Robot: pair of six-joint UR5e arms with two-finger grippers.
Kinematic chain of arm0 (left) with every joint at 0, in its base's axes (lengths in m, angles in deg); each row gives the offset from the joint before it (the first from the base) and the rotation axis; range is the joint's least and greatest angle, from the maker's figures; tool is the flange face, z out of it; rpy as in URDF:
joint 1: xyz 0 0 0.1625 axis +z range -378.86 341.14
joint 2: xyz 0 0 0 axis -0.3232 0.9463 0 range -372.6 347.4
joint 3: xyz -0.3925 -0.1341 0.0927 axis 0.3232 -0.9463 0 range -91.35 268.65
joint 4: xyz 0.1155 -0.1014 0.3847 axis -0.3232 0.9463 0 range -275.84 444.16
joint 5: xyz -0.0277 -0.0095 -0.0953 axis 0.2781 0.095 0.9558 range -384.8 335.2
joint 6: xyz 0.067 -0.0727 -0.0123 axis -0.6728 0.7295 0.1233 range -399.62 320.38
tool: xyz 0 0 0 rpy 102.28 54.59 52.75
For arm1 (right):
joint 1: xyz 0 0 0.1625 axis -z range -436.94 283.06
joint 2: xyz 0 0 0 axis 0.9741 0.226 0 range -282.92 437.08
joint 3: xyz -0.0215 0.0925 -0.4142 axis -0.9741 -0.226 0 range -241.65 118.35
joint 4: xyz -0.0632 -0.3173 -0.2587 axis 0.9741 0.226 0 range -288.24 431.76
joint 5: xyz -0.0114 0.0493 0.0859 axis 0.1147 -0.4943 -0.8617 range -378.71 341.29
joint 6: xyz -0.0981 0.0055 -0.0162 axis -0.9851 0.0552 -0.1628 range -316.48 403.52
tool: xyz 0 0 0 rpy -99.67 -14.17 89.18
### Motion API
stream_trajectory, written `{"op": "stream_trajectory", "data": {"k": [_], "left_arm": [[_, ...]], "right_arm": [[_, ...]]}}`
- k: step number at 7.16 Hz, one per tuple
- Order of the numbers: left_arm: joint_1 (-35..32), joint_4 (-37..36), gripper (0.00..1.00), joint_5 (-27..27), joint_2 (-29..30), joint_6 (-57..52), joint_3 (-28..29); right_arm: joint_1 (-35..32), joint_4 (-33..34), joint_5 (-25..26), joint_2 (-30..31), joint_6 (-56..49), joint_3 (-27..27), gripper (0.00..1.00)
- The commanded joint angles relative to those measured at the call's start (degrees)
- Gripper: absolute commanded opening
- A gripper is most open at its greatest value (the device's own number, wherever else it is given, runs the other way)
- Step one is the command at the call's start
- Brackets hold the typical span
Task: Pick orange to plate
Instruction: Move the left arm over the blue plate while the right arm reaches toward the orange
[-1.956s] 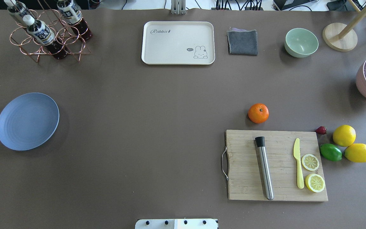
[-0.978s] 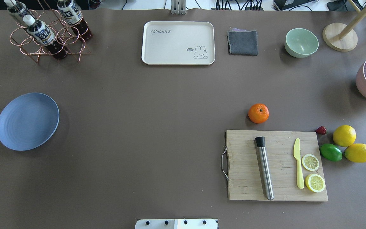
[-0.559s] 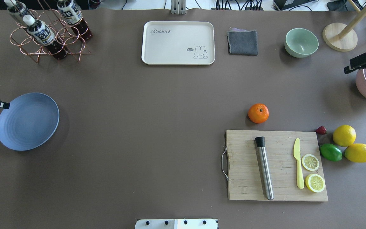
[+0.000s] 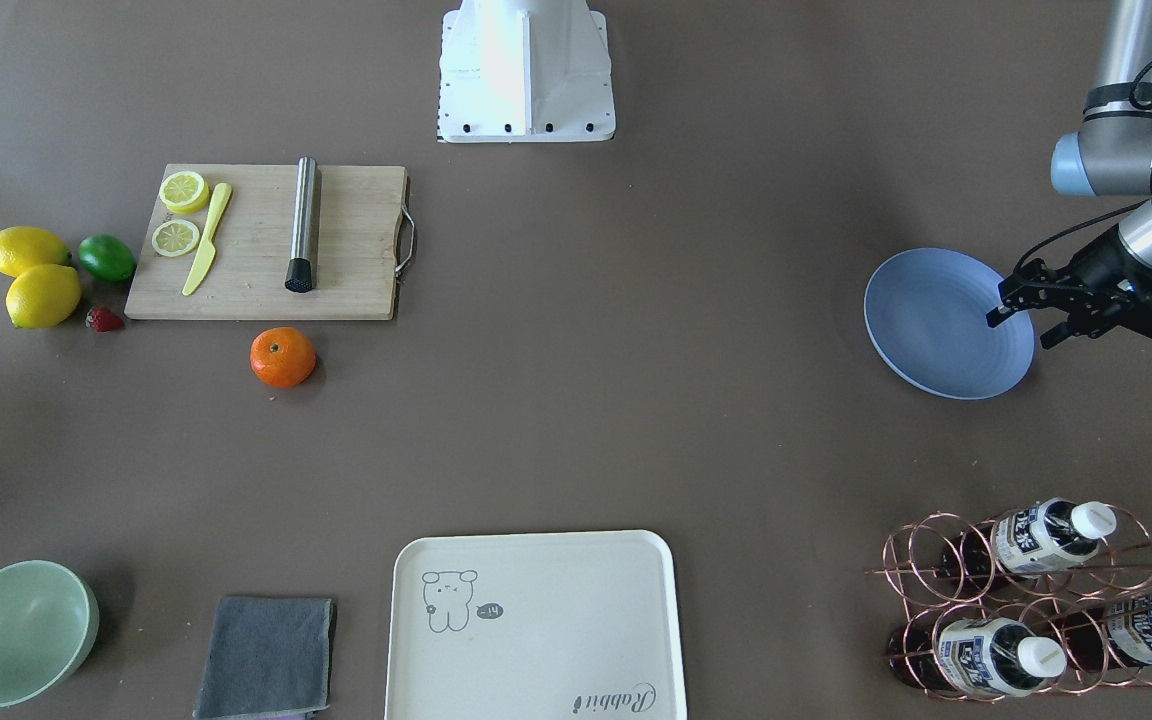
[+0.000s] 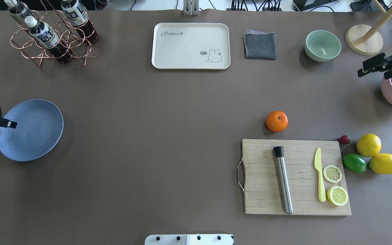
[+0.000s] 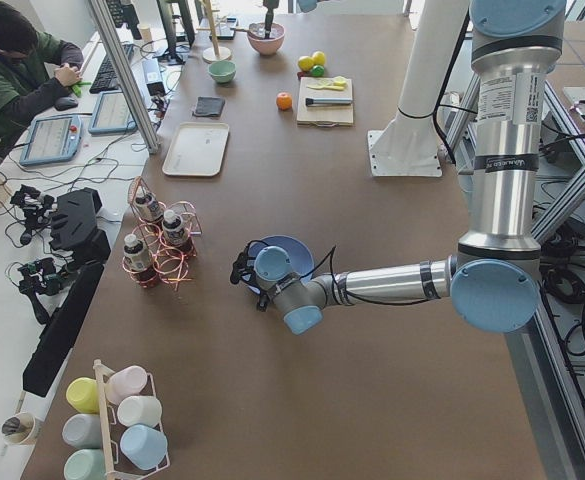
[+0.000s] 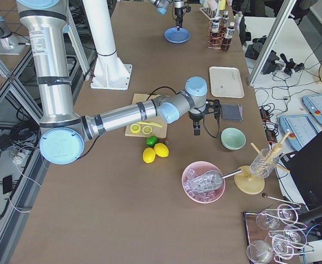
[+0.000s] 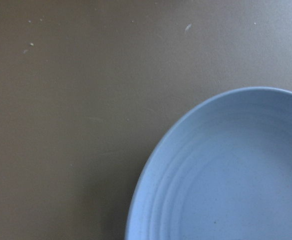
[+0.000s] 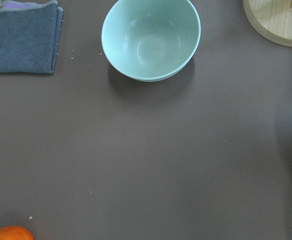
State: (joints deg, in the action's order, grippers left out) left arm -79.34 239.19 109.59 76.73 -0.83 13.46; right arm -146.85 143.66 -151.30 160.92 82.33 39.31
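The orange [image 5: 276, 121] [image 4: 283, 357] rests on the brown table just beyond the cutting board's far edge; its top peeks in at the bottom left of the right wrist view [image 9: 8, 233]. Far across the table lies the blue-grey plate [image 5: 32, 132] [image 4: 936, 330] [image 8: 225, 175], with nothing on it. My left gripper [image 4: 1018, 328] hangs open over the plate's outer rim. My right gripper [image 5: 372, 73] is open over bare table between the green bowl and the lemons, holding nothing.
A wooden cutting board [image 5: 260, 177] carries a steel muddler, a yellow knife and lemon slices. Two lemons [image 5: 368, 145], a lime [image 5: 354, 163] and a strawberry lie beside it. At the far side: cream tray [image 5: 191, 46], grey cloth [image 5: 259, 45], green bowl [image 5: 322, 45], bottle rack [image 5: 51, 34].
Both arms have come into the overhead view from the sides: the left gripper over the plate's rim, the right one leftward over bare table beside the pink bowl. The orange and plate have not moved.
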Motion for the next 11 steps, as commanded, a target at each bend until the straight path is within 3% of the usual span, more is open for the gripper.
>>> {"op": "stream_trajectory", "data": {"k": [1, 4, 5, 6, 8, 11], "left_arm": [[0.3, 0.1, 0.0, 0.3, -0.2, -0.2, 0.3], [-1.6, 1.1, 0.0, 10.1, -0.5, 1.2, -0.2], [-3.4, 1.2, 0.0, 14.3, 0.1, 4.6, -2.4], [-4.1, 1.1, 0.0, 15.2, 0.1, 9.9, -7.8], [-2.2, 1.1, 0.0, 12.0, 2.1, 22.1, -15.1], [7.0, -1.7, 0.0, 0.5, 9.3, 32.9, -16.6]], "right_arm": [[0.2, 0.0, 0.2, -0.2, 0.5, 0.3, 1.0], [0.3, 0.1, 0.2, -0.3, 0.5, 0.6, 1.0], [0.3, 0.2, 0.1, -0.4, 0.5, 0.6, 1.0], [0.6, 0.3, 0.1, -0.6, 0.5, 0.8, 1.0], [3.0, 0.5, 2.0, -2.1, 5.2, 1.4, 1.0], [11.1, 0.6, 8.3, -7.0, 16.4, 1.6, 1.0]]}}
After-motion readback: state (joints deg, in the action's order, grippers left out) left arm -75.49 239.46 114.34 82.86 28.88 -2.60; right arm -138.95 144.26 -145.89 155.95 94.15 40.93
